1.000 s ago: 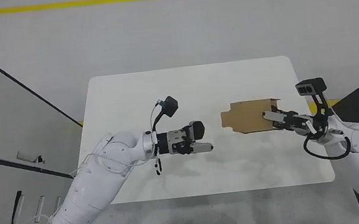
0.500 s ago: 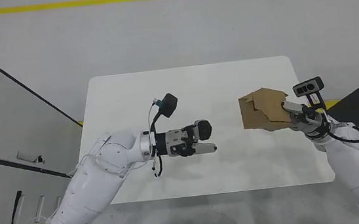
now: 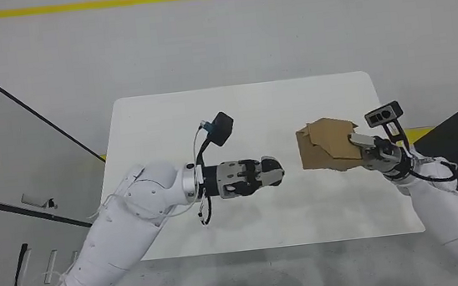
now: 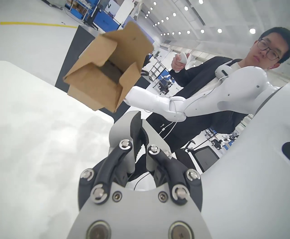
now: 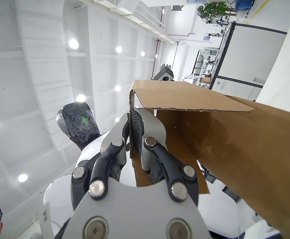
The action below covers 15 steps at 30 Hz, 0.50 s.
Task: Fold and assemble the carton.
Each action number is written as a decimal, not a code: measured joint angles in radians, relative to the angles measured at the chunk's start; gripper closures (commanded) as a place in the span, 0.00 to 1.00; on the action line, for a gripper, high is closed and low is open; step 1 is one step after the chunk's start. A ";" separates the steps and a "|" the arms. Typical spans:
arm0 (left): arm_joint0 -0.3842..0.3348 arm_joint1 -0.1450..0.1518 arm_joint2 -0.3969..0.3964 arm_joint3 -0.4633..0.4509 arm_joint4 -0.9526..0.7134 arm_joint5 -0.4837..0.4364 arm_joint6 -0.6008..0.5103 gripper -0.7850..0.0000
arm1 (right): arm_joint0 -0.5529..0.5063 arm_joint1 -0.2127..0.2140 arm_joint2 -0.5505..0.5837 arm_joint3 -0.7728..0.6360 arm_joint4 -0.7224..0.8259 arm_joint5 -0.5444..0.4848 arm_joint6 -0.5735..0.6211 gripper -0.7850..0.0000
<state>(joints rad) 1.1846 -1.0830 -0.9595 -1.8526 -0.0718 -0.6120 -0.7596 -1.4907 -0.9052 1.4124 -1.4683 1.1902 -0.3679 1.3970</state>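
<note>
So far the carton (image 3: pixel 327 143) is popped open, its wall pinched in the right pincer (image 5: pixel 133 120), the empty left pincer (image 4: pixel 138 130) is clenched, and the flaps (image 4: pixel 136 41) need folding.

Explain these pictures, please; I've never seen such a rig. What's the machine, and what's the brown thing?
It is a two-armed robot at a white table. The top view looks down from above its arms; the other two come from a camera on each wrist, showing that arm's own gripper close up. The brown thing is a cardboard carton, partly opened, flaps loose. The right gripper is pinched shut on one carton wall, holding it off the table. The left gripper is shut and empty, facing the carton's open end.
</note>
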 measured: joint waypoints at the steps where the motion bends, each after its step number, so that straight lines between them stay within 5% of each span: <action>1: -0.008 -0.002 0.006 0.000 -0.018 0.001 0.000 1.00 | 0.000 -0.002 -0.002 0.001 -0.003 -0.002 0.006 1.00; 15: -0.107 -0.043 0.128 0.089 -0.066 0.088 0.011 1.00 | -0.001 -0.022 0.004 -0.026 -0.044 -0.008 0.047 1.00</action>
<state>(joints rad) 1.0771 -1.1257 -0.8320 -1.7640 -0.1381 -0.5241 -0.7481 -1.4913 -0.9272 1.4162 -1.4942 1.1464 -0.3759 1.4441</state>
